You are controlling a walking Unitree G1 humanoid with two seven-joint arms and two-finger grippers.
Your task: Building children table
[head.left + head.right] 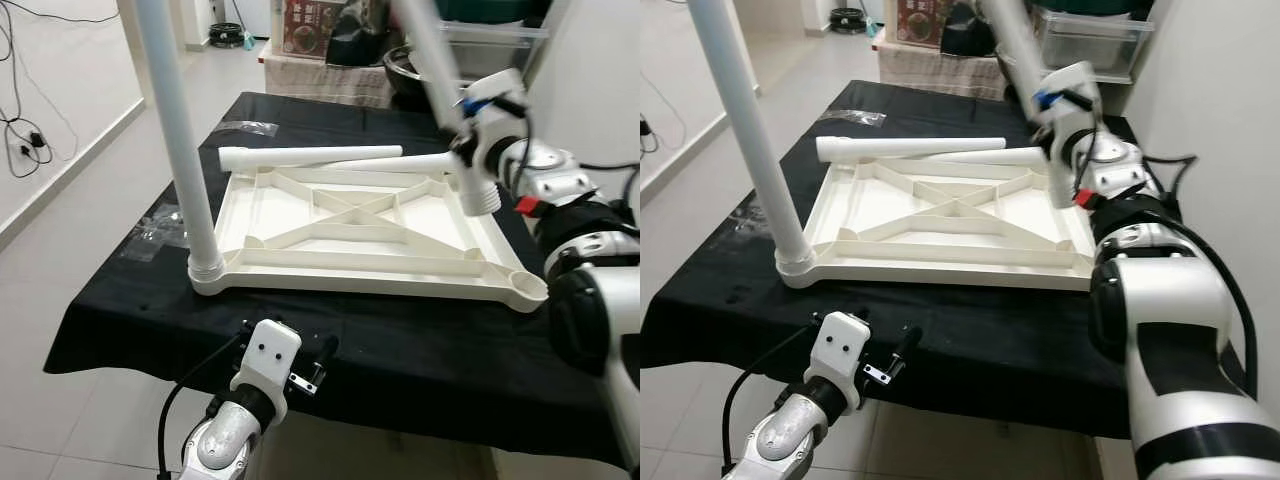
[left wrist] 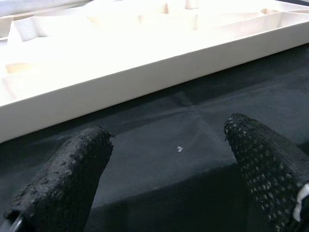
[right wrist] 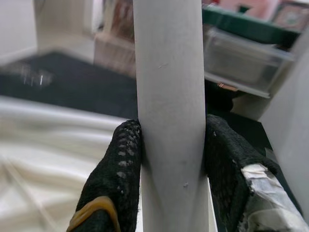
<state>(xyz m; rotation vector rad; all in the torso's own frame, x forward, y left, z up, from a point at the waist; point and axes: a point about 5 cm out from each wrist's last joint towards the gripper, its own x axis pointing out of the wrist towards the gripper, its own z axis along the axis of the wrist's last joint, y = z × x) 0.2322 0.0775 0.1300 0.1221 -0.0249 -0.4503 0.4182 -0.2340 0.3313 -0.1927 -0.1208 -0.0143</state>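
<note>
While the held leg (image 3: pixel 169 111) leans, top tipped toward your left, its threaded foot hangs above the near right part of the upturned tabletop (image 1: pixel 350 225) on the desk (image 1: pixel 420 350) | right gripper (image 3: pixel 169 140) fingers clamped on its shaft | left gripper (image 2: pixel 169 164) released, near edge | straighten before seating.

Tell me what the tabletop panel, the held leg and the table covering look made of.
Tabletop panel: likely moulded plastic, cream, matte, with ribbed underside. Held leg, between the right gripper fingers: smooth white tube, probably plastic too. Covering: black cloth, creased and draping.
</note>
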